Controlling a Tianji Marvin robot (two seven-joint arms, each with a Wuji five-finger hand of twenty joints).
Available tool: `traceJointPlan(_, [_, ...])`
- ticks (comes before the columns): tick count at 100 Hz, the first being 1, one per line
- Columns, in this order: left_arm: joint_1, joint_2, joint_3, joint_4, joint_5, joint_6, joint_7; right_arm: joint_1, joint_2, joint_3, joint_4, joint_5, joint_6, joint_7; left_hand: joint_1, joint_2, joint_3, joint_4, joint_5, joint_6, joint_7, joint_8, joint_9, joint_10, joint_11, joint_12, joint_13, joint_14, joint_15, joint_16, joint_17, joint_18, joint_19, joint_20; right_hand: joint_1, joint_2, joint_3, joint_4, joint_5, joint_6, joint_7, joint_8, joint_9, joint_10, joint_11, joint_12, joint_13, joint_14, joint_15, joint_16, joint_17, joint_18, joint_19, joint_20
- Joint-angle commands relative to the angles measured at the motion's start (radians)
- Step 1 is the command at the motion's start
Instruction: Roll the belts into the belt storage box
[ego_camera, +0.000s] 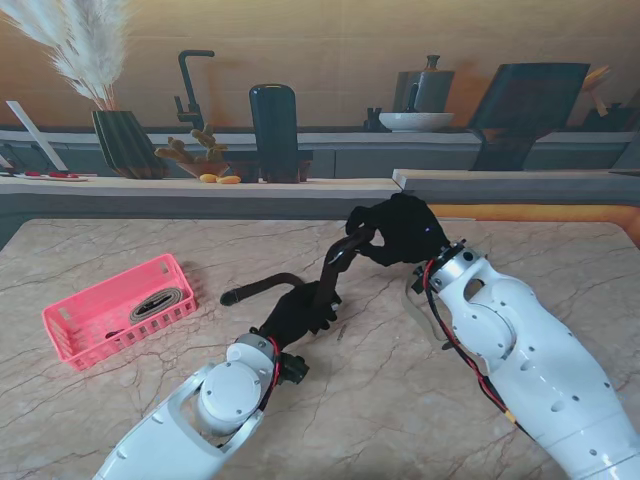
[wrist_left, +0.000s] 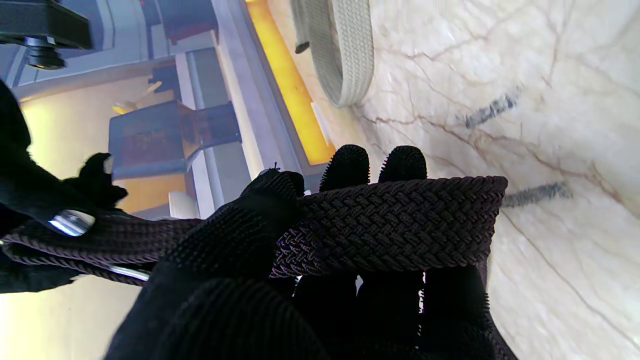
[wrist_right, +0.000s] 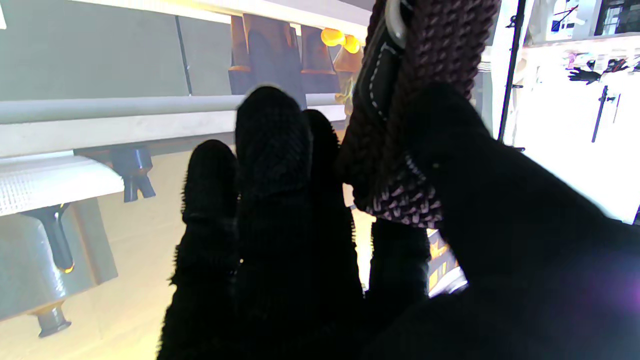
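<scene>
— where is the dark braided belt (ego_camera: 335, 265)?
— right of the pink storage box (ego_camera: 118, 310), raised off the marble; its woven strap (wrist_left: 400, 225) is folded and bent, its tail end (ego_camera: 255, 289) trailing down toward the box. a metal buckle piece (wrist_right: 395, 17) shows at its upper end.
— and the box?
— a slotted pink basket, already holding one rolled belt (ego_camera: 155, 305).
— any other?
— a pale grey belt (wrist_left: 345, 60) on the marble, well apart from the box.

A marble table (ego_camera: 400, 400) with thin brown veins fills the near ground. Behind it runs a grey ledge (ego_camera: 200, 185). On the ledge stand a dark ribbed vase (ego_camera: 125, 143) of pale pampas grass (ego_camera: 80, 45), a black tap (ego_camera: 188, 90), a dark rounded block (ego_camera: 274, 130), a white bowl (ego_camera: 416, 121) and a dark slanted board (ego_camera: 525, 100). Small yellow pieces (ego_camera: 220, 179) lie by the block.
</scene>
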Motion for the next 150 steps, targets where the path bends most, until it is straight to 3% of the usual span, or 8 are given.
traceJointPlan(1, [0.013,-0.005,0.002,-0.015,-0.02,0.0,-0.011,0.009,-0.009,-0.018,0.012,-0.005,0.005,-0.007,-0.015,-0.018,0.019,-0.014,0.023,-0.032,0.035,-0.015,0.032,-0.008,0.023,-0.01,0.014,0.018,0.016,-0.001,-0.003,0.023,0.039,0.024,0.088,0.093,0.074,0.049,0.088,-0.072,0.185,0.051,0.011,-0.018,0.022,0.019,0.001,0.002,0.024,0.013,0.001,0.01,0.005,0.012])
traceJointPlan(27, [0.024,-0.018,-0.002,-0.02,-0.11,-0.003,-0.005,0.025,-0.023,-0.092,0.054,0.032,0.032,-0.039,-0.096,0.015,-0.089,0.01,-0.06,-0.059,-0.044,0.009,-0.078,-0.035,-0.029,-0.017,-0.06,-0.002,-0.033,0.01,-0.041,0.003,0.0,0.006,0.097,0.089,0.068,0.062,0.086,-0.053,0.184,0.046,0.009,-0.006,0.035,0.016,0.005,0.006,0.04,0.014,0.002,0.016,0.012,0.009])
traceJointPlan(37, [0.034,-0.025,-0.012,-0.022,-0.182,-0.032,0.002,0.016,-0.025,-0.107,0.057,0.033,0.025,-0.053,-0.273,0.083,-0.165,0.046,-0.126,-0.044,-0.182,0.022,-0.19,-0.051,-0.091,-0.033,-0.145,-0.02,-0.114,0.004,-0.075,-0.002,-0.042,-0.014,0.097,0.089,0.067,0.064,0.088,-0.052,0.184,0.044,0.01,-0.006,0.038,0.014,0.004,0.007,0.043,0.013,0.001,0.016,0.013,0.008])
traceJointPlan(64, [0.059,-0.028,-0.041,-0.035,-0.301,-0.124,-0.004,-0.018,-0.026,-0.135,0.063,0.029,-0.01,-0.087,-0.453,-0.026,-0.299,0.056,-0.338,-0.092,-0.342,-0.017,-0.405,-0.096,-0.206,-0.077,-0.287,-0.128,-0.337,-0.046,-0.141,-0.003,-0.179,-0.081,0.091,0.105,0.053,0.067,0.076,-0.059,0.18,0.043,0.002,-0.012,0.045,0.008,-0.003,-0.002,0.044,0.007,-0.003,0.016,0.015,0.002])
traceJointPlan(75, [0.068,-0.027,-0.047,-0.04,-0.337,-0.159,-0.012,-0.019,-0.03,-0.155,0.078,0.048,-0.021,-0.089,-0.611,-0.132,-0.042,0.025,-0.389,-0.107,-0.356,-0.042,-0.434,-0.113,-0.219,-0.084,-0.294,-0.155,-0.393,-0.051,-0.144,-0.006,-0.224,-0.077,0.09,0.114,0.044,0.069,0.067,-0.065,0.177,0.044,-0.005,-0.016,0.046,0.005,-0.011,-0.005,0.037,0.002,-0.009,0.016,0.013,-0.001])
traceJointPlan(86, [0.08,-0.029,-0.055,-0.056,-0.387,-0.184,-0.014,-0.016,-0.032,-0.18,0.098,0.054,-0.032,-0.095,-0.662,-0.18,0.06,0.009,-0.435,-0.118,-0.357,-0.044,-0.454,-0.125,-0.221,-0.086,-0.293,-0.177,-0.42,-0.062,-0.141,-0.013,-0.241,-0.081,0.088,0.126,0.032,0.07,0.053,-0.076,0.173,0.046,-0.012,-0.025,0.044,-0.001,-0.021,-0.013,0.025,-0.006,-0.013,0.016,0.011,-0.005])
traceJointPlan(118, [0.102,-0.024,-0.07,-0.087,-0.451,-0.195,-0.036,0.011,-0.046,-0.243,0.151,0.11,-0.04,-0.088,-0.539,-0.237,0.232,0.002,-0.457,-0.149,-0.324,-0.033,-0.398,-0.137,-0.16,-0.058,-0.2,-0.193,-0.377,-0.053,-0.031,-0.068,-0.241,-0.103,0.068,0.085,0.011,0.076,-0.089,-0.074,0.112,0.053,-0.088,-0.034,0.011,-0.003,-0.091,-0.025,-0.034,-0.038,-0.053,0.032,-0.007,-0.015])
traceJointPlan(150, [0.116,-0.033,-0.084,-0.119,-0.463,-0.153,0.014,-0.011,-0.026,-0.229,0.123,0.084,-0.068,-0.029,-0.257,-0.152,0.312,0.036,-0.435,-0.132,-0.174,0.011,-0.27,-0.159,-0.024,0.009,-0.038,-0.198,-0.208,-0.004,0.133,-0.121,-0.116,-0.099,-0.118,0.054,0.06,0.163,-0.223,-0.041,-0.168,0.271,-0.263,-0.031,0.055,-0.027,-0.212,-0.013,-0.07,-0.055,-0.134,0.073,-0.054,-0.022])
